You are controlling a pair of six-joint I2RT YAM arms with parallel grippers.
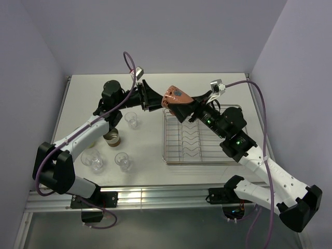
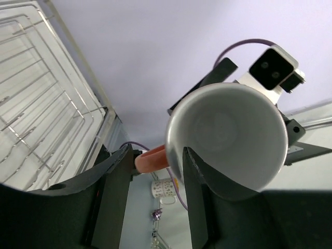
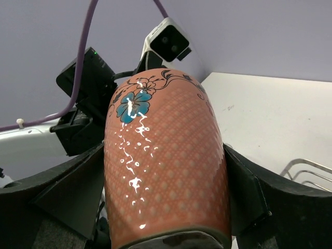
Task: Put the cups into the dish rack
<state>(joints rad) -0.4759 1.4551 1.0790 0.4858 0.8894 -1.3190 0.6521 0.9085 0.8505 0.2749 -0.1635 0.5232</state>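
Note:
The pink-terracotta mug (image 1: 174, 97) with a blue flower is held in the air above the far left corner of the dish rack (image 1: 202, 162). My right gripper (image 1: 182, 107) is shut on its body, one finger on each side (image 3: 166, 207). My left gripper (image 1: 158, 101) is part open around the mug's rim, with one finger inside the white mouth (image 2: 233, 129), the other outside the handle (image 2: 150, 160). Clear tumblers (image 1: 132, 120) (image 1: 93, 160) (image 1: 123, 161) and the brown cup (image 1: 111, 138) stand on the table at the left. A pale yellow-green mug (image 1: 93, 141) is mostly hidden under my left arm.
The chrome rack with its zigzag dividers holds no cups and shows in the left wrist view (image 2: 41, 104) and at the right wrist view's edge (image 3: 306, 168). Walls close the table at back and sides. My left arm stretches over the cups.

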